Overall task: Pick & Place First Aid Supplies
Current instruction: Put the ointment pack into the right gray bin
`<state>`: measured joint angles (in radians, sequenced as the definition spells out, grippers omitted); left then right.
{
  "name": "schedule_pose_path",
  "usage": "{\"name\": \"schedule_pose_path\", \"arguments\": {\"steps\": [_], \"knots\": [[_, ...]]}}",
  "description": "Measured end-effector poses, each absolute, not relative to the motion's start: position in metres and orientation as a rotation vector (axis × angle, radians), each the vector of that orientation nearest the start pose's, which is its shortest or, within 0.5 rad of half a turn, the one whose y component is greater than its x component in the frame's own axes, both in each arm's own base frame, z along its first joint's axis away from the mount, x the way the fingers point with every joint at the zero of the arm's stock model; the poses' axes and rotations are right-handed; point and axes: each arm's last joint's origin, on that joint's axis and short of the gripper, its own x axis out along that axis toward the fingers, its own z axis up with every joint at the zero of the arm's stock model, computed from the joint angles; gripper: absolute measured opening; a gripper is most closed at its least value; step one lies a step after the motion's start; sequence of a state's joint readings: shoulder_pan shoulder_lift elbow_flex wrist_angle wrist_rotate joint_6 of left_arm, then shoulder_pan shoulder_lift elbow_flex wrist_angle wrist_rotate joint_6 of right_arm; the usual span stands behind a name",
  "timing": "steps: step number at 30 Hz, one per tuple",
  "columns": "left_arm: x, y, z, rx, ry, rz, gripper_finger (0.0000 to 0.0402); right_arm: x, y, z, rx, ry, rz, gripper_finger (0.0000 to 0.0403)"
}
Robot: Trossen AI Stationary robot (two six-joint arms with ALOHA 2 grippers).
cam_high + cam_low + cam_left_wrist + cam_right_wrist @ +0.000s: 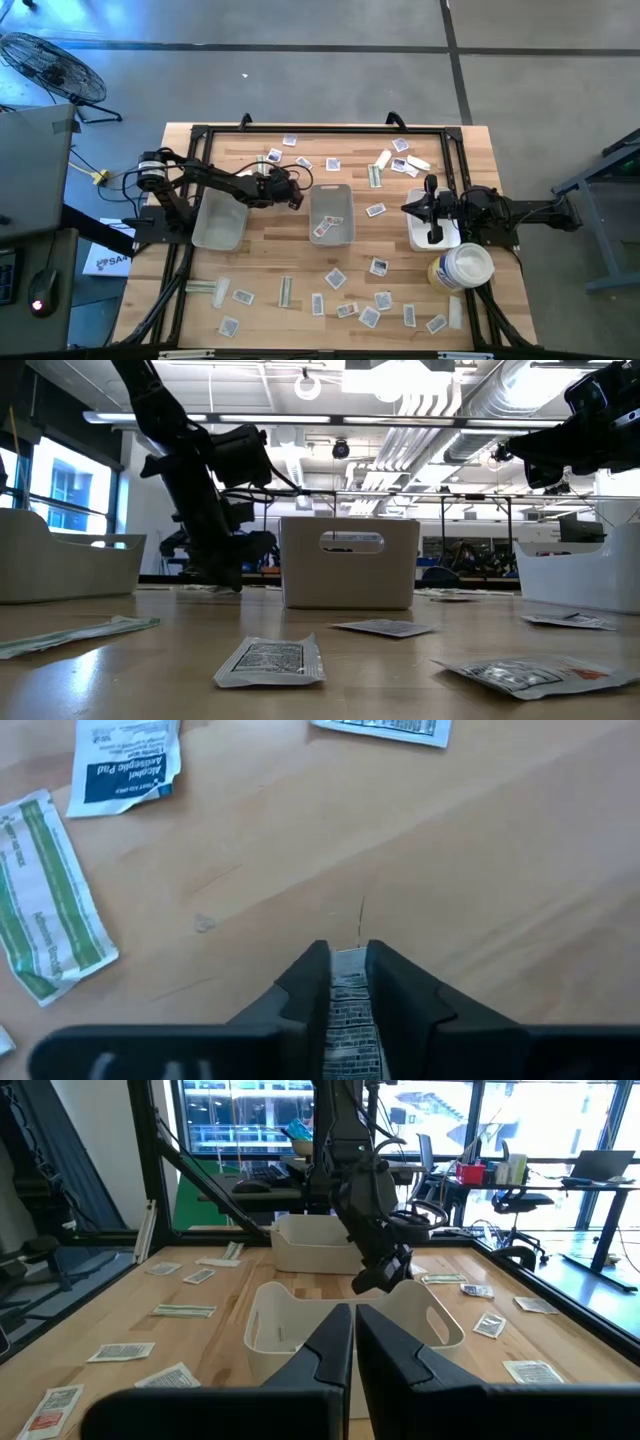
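1. Left gripper low over the wooden counter, left of centre in the high view, just left of the grey rectangular middle tray.
2. Fingers drawn in close on a small flat white-grey sachet with dark print, pinched edge-on between them in the left wrist view.
3. Right gripper at right of the high view, above the white rectangular tray; fingers pressed together, holding nothing.
4. Big round white tub with yellow label just below that tray in the high frame.
5. Second grey tray at left, beneath the left arm.
6. Other first aid packets scattered along the top and bottom of the high view; one white sachet with blue print and one green-white strip at upper left of the left wrist view.
7. Two flat packets lying inside the middle tray.
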<state>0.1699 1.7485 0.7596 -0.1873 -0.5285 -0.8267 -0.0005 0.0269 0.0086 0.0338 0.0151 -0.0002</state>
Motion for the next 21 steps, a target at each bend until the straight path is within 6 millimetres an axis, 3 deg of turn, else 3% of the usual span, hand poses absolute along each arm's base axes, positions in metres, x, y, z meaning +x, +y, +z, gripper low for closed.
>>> {"name": "schedule_pose_path", "arguments": {"steps": [6, 12, 17, 21], "knots": [[0.281, 0.063, 0.109, -0.457, 0.843, 1.024, 0.0023, 0.099, 0.0, 0.168, 0.0, -0.016, -0.015, 0.0012], [0.279, 0.058, 0.126, -0.4, 0.816, 1.001, 0.0005, 0.099, 0.0, 0.168, 0.0, -0.016, -0.015, 0.0012], [0.284, 0.047, 0.152, -0.358, 0.733, 0.932, 0.0001, 0.099, 0.0, 0.168, 0.0, -0.016, -0.016, 0.0012], [0.29, 0.027, 0.177, -0.33, 0.665, 0.829, 0.0001, 0.099, 0.0, 0.168, 0.0, -0.016, -0.015, 0.0012]]}}
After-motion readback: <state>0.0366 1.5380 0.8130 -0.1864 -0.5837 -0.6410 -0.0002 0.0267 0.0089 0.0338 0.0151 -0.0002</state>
